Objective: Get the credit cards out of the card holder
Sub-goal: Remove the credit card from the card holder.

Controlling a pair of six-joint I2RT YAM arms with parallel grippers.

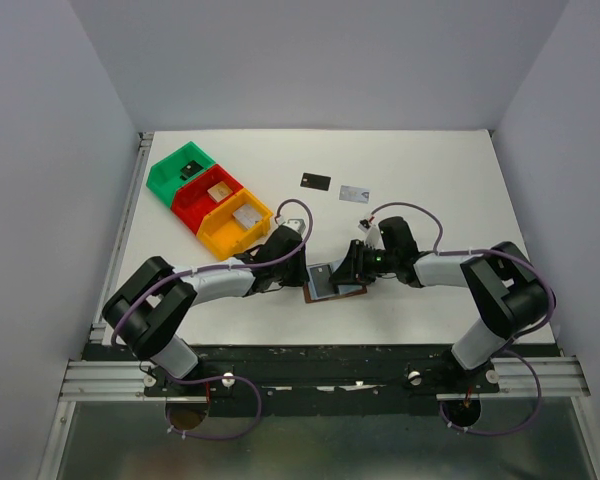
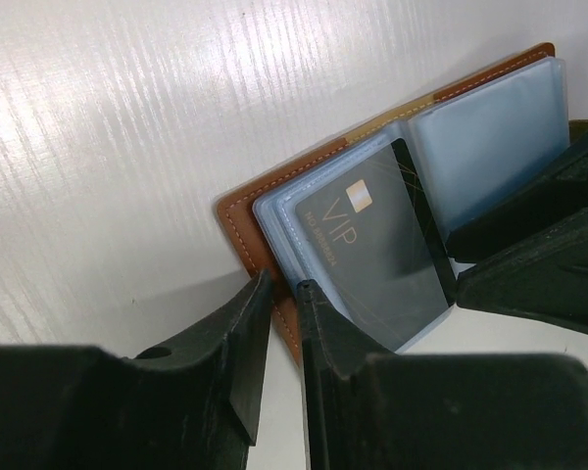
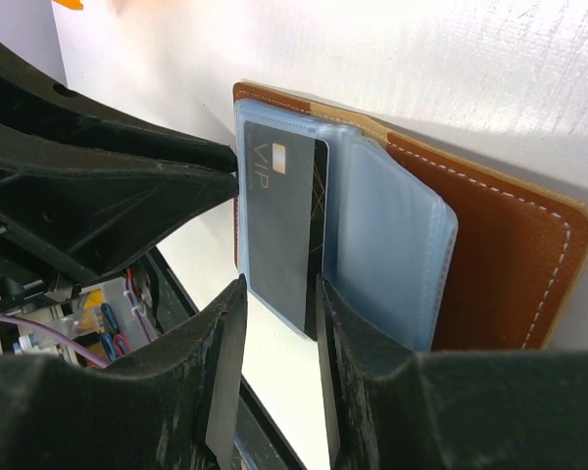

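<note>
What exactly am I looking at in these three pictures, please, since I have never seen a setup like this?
Two robot arms are bolted at the near edge of a white table. One picture looks down from above; the other two come from cameras on each wrist.

Between the arms lies an open brown card holder with grey-blue sleeves. The left gripper pinches its edge. The right gripper stands around the end of a black card marked VIP, which sits in a sleeve; I cannot tell whether the fingers are gripping it.

Farther back lie another black card and a pale silver-blue card. To the left are green, red and yellow bins.
</note>
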